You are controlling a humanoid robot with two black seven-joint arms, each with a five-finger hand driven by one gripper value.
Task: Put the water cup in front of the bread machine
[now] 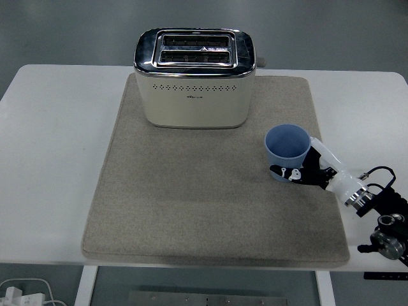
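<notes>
A light blue water cup [287, 143] stands upright and empty on the grey mat [191, 204], to the right of and nearer than the cream bread machine [194, 80]. The bread machine has a chrome top with two slots and stands at the mat's far middle. My right hand [305, 167] reaches in from the lower right. Its white thumb [324, 154] lies against the cup's right side and its black fingers [287, 173] curl around the cup's near lower wall. The cup rests on the mat. The left arm is out of view.
The mat lies on a white table [51, 159]. The mat's area in front of the bread machine [191, 178] holds nothing. Cables and a white power strip [19, 294] lie on the floor below the table's near left edge.
</notes>
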